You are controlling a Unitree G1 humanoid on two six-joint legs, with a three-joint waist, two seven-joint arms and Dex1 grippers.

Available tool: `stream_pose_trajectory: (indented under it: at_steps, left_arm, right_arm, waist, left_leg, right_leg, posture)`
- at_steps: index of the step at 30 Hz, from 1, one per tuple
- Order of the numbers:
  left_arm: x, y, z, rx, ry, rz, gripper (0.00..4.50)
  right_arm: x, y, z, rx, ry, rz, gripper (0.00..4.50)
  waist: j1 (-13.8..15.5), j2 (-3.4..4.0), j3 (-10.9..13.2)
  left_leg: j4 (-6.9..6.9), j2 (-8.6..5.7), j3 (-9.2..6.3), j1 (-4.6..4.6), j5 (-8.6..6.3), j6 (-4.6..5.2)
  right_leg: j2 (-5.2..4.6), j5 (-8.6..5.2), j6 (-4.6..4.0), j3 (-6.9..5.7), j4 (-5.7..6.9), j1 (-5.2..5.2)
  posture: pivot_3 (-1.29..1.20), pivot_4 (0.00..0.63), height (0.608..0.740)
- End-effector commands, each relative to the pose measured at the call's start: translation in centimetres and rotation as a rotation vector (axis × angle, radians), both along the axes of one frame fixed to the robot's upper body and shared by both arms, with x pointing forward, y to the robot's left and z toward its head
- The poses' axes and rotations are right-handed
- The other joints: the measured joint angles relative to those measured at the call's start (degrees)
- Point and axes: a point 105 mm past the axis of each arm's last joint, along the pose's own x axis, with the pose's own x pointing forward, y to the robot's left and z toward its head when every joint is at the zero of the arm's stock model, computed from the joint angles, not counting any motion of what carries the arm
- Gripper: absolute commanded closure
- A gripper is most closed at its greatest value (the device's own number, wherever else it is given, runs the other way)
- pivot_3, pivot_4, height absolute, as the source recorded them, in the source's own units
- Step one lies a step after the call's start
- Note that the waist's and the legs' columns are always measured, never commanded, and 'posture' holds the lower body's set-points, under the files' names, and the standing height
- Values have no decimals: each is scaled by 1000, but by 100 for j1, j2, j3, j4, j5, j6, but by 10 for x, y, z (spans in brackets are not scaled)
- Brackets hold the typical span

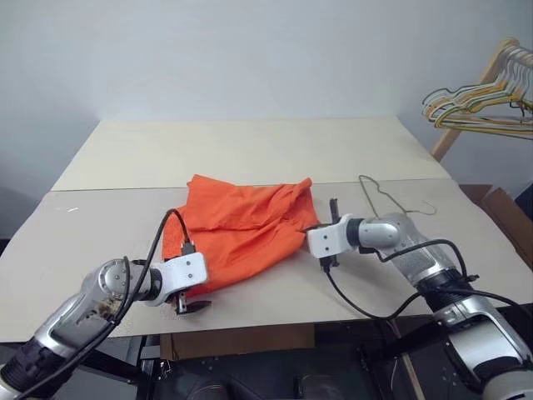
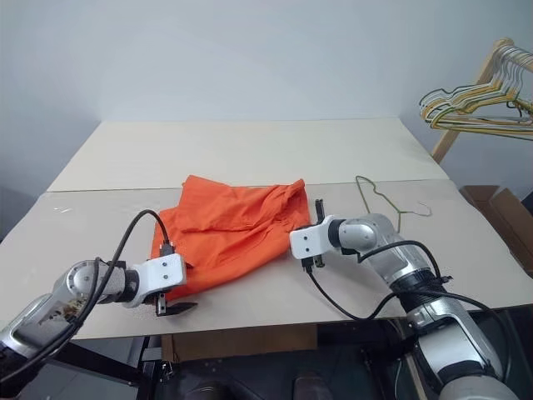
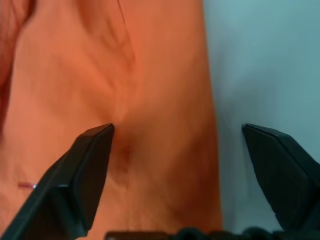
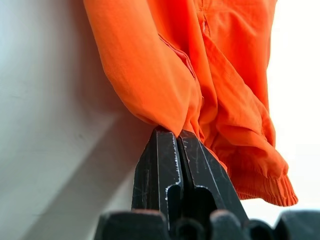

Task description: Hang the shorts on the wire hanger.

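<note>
Right tool (image 4: 172, 137) has its two black fingers pressed tight together, pinching a fold of the shorts (image 1: 241, 225) right at the fabric's edge; in the right wrist view the cloth hangs off the fingertips with the gathered elastic band bunched just beside them. Left tool (image 3: 177, 132) is spread wide, fingers well apart, hovering over the near corner of the shorts with one finger over orange cloth and the other over bare worktop (image 1: 250, 150). Can't tell if it actually touches the fabric.

The shorts are bright orange, soft and pretty rumpled, lying mid-worktop between the two arms. Their long axis runs roughly diagonally, from the near-left corner by the left tool up toward the far-right end by the right tool.

The wire hanger (image 2: 379, 197) is thin grey wire, lying flat on the worktop just beyond the right arm, apart from the shorts.
</note>
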Motion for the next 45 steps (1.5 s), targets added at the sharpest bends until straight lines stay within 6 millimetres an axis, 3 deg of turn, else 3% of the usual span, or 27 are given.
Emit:
stream_pose_trajectory:
  at_steps: [1,10,14,22,25,28,30,32,35,37,39,42,45]
  left_arm:
    - [3,12,-5,70,-14,18,1560]
    - [20,26,2,84,-73,57,4455]
    - [19,34,13,67,-75,8,4455]
    - [-24,56,51,31,77,-248,4455]
    - [-16,57,59,15,32,-221,4455]
    - [14,46,73,-89,-110,-134,4455]
    - [47,39,94,-178,-255,-27,4455]
    - [92,38,127,-284,-431,147,4455]
    - [158,46,192,-430,-719,465,4455]
    - [186,54,237,-514,-885,645,4455]
    - [198,60,277,-553,-1063,767,4455]
    - [189,61,335,-583,-1359,829,4455]
    - [176,51,366,-662,-1513,761,4455]
  right_arm:
    - [-1,-1,22,52,-41,-9,4500]
    - [-17,-3,25,64,-15,10,4500]
    - [-31,-10,27,50,8,40,4500]
    - [-77,-29,38,-5,157,187,4500]
    - [-80,-29,45,26,198,200,4500]
    - [-59,-22,59,118,154,151,4500]
    - [-32,-17,77,198,76,78,4500]
    - [10,-11,104,326,-55,-59,4500]
    - [65,-6,145,483,-234,-263,4500]
    - [95,-4,175,621,-315,-414,4500]
    - [112,-5,207,743,-454,-542,4500]
    - [108,-11,265,1055,-672,-602,4500]
    - [96,-13,282,1135,-822,-546,4500]
  waist:
    - [19,0,0]
    - [54,5,-3]
    - [59,5,-3]
    - [63,11,1]
    - [73,10,0]
    - [109,10,0]
    - [112,10,0]
    - [108,4,-1]
    - [71,1,-4]
    - [24,-6,-7]
    - [-62,-6,-9]
    - [-183,-7,-11]
    - [-293,-7,-12]
  left_leg:
    - [0,0,0,0,0,0]
    - [1,0,0,4,-1,2]
    - [2,0,0,0,-2,4]
    - [1,4,4,-8,-6,10]
    - [4,4,5,5,-7,12]
    - [6,4,3,12,-5,14]
    - [10,3,3,10,-4,14]
    - [17,-1,1,12,1,10]
    - [26,-6,-10,-1,26,-30]
    - [31,-9,-14,-20,36,-46]
    - [23,-10,-17,-50,40,-52]
    - [-4,-15,-7,-100,45,-61]
    - [-55,-24,-2,-125,46,-64]
  right_leg:
    - [0,0,0,0,0,0]
    - [0,0,0,-1,5,3]
    - [0,0,0,-2,1,1]
    - [-3,-1,-1,-5,-3,-7]
    - [-3,0,-1,-5,-1,5]
    - [-1,0,-1,-7,6,9]
    - [1,1,-1,-6,10,8]
    - [2,2,0,-7,19,11]
    - [1,2,0,-11,35,2]
    - [-1,2,0,-16,31,-7]
    - [-4,5,3,-21,43,-30]
    - [-14,4,4,-18,39,-102]
    - [-25,4,4,-26,42,-160]
  posture:
    - [-53,0,740]
    - [-52,0,740]
    - [-48,0,740]
    - [-48,0,740]
    - [-45,0,740]
    - [-45,0,740]
    - [-48,0,740]
    - [-49,0,740]
    - [-48,0,740]
    - [-46,0,740]
    - [-49,0,740]
    - [-53,0,740]
    - [-58,0,740]
